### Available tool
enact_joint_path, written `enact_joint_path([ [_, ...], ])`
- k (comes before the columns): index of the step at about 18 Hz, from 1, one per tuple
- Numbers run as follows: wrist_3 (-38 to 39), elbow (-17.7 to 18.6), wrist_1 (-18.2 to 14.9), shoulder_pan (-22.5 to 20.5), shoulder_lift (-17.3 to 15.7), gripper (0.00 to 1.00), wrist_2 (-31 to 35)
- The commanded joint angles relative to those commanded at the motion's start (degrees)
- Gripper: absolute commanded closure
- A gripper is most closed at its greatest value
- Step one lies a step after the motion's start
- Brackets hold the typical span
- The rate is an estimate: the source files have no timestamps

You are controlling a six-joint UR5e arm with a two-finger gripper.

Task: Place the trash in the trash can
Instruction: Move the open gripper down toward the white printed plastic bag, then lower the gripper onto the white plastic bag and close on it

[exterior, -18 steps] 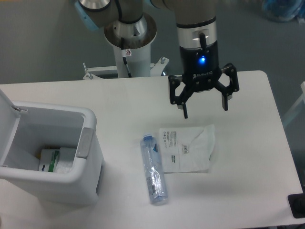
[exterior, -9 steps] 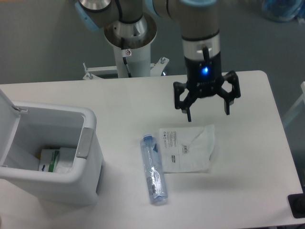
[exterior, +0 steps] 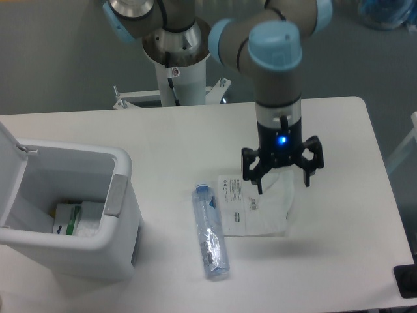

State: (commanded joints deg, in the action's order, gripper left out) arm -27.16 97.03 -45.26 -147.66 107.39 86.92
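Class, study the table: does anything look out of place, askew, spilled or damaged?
Two pieces of trash lie loose on the table: a crinkled white pouch under the open gripper, and a clear bottle on its side beside it. The trash can stands open, lid up. Nothing looks spilled.

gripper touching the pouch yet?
Not yet. The fixed camera looks down on the open gripper, whose fingertips overlap the white pouch's upper edge in the image; they are still well above the pouch.

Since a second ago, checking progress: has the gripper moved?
Yes. The gripper came down, jaws open.
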Motion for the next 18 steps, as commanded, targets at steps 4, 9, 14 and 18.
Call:
enact_joint_path([
  [4,-0.18,-0.17,-0.09,-0.70,3.87,0.00,0.00],
  [9,-10.08,0.70,-0.70,-4.30,4.84,0.00,-0.53],
  [14,-16.70,4.39,-0.62,-5.28,5.28,0.00,-0.35],
  [18,-18.18,4.31,-0.35,-4.83,7.13,0.00,-0.44],
])
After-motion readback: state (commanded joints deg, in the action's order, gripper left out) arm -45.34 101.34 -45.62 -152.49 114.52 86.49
